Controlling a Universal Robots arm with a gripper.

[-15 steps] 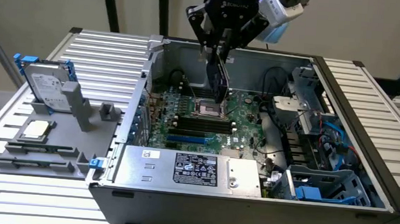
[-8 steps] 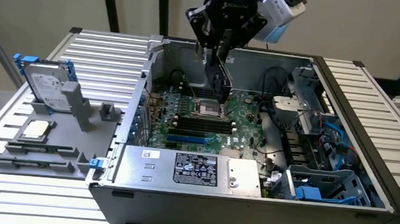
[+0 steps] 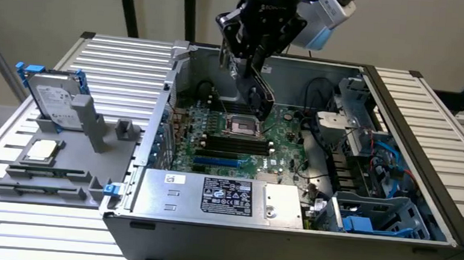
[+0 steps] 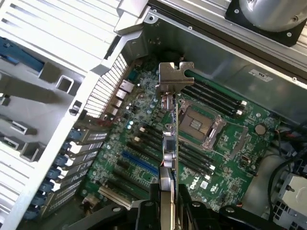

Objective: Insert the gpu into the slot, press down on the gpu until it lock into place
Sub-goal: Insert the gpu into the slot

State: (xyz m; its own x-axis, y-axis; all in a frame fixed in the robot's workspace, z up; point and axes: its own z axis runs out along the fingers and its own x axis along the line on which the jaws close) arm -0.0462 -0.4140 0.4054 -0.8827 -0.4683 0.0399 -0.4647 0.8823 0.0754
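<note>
Black, thin and flat, the rectangular circuit card that is your gpu [image 3: 258,89] hangs in the air inside the open grey metal computer case [image 3: 273,247], tilted on edge above the green motherboard [image 3: 284,142] and touching nothing below it. The dark robot gripper [image 3: 251,58] has it by its upper end. In the wrist view the fingers [image 4: 192,214] are pressed against both faces of the gpu [image 4: 169,158], with its silver metal bracket [image 4: 175,76] at the far end.

I judge the card light and stiff, but fragile. Its faces carry parts, and its contact edge would not stand scraping. The smooth faces may slip, so a hold across the flat body, clear of the bottom edge, looks soundest, and that is roughly what you have.

The slot [image 3: 216,163], a long narrow bright-blue plastic connector, lies bare on the board toward the case front, apart from the card; in the wrist view it [image 4: 140,163] sits just beside the card's line.

Mind what crowds it:
- the parallel long black slots [image 3: 235,145]
- the square silver processor socket [image 3: 242,126] under the card
- the silver power supply box [image 3: 220,196] close along the front
- black cables [image 3: 323,99] toward the exterior view's right

Outside the case, a silver hard drive with a blue frame [image 3: 52,98] stands well clear.
</note>
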